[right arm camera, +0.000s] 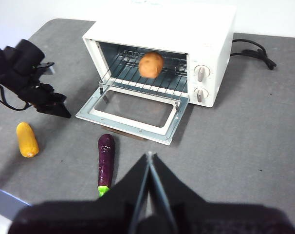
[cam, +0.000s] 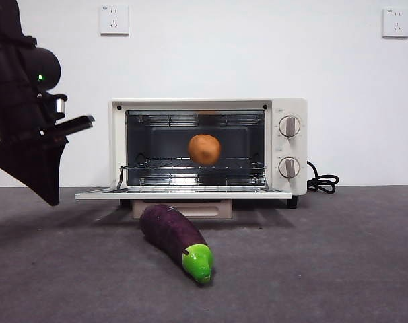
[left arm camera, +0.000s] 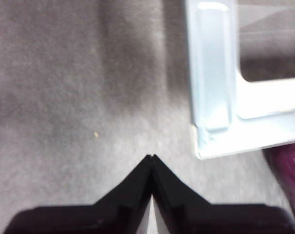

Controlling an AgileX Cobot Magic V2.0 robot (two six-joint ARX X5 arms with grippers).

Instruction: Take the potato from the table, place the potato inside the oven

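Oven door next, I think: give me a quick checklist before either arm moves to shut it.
1. Rounded orange-brown potato on the wire rack inside the cream-white toaster oven: ok.
2. Glass-window door dropped flat open, nothing lying on it: ok.
3. Left end effector shut, empty, beside the door's corner: ok.
4. Right end effector shut, empty, high above the dark grey table: ok.
5. Purple eggplant with green cap on the table just before the door, possibly in an arm's path: cannot tell.

potato (cam: pixel 204 149) sits on the rack inside the oven (cam: pixel 289 195) (door down); eggplant (cam: pixel 175 238) in front.
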